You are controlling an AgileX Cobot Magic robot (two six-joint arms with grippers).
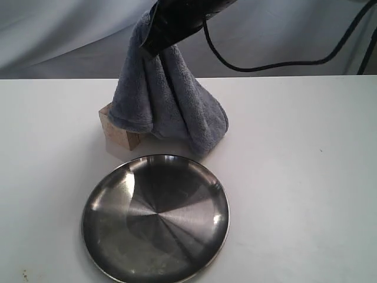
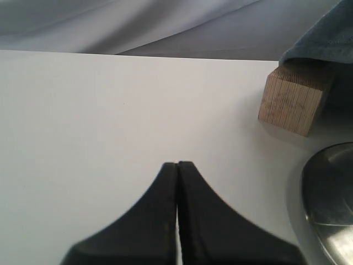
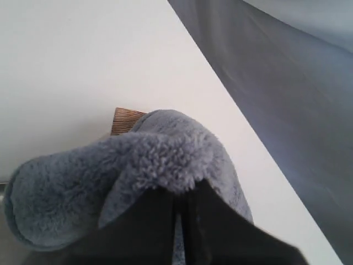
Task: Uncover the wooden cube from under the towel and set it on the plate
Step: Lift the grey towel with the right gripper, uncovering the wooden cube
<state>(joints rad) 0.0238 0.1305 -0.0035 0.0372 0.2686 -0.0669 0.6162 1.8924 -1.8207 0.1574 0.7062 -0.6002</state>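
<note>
Table (image 1: 306, 177): white, carries all items.

Plate (image 1: 156, 218): nearest the exterior camera and bare. Placement not done.

Towel (image 1: 168, 100): gathered at the top and hanging in long upright folds. Its lower edge drapes the back and right of the cube and reaches the table. Uncovering is judged partly done.

Cube (image 2: 291, 104): on the table just beyond the plate's far-left rim, resting flat, with its front-left corner exposed. The sides look about equal, so there is no clear long axis. One upright edge is turned toward the plate.

Right gripper (image 3: 181, 201): jaws pinch the towel's bunched top.

Left gripper (image 2: 177, 165): jaws pressed together and empty, low over bare table, well away from the cube.

Outstanding: clear the towel, grasp the cube, set it on the plate.
</note>
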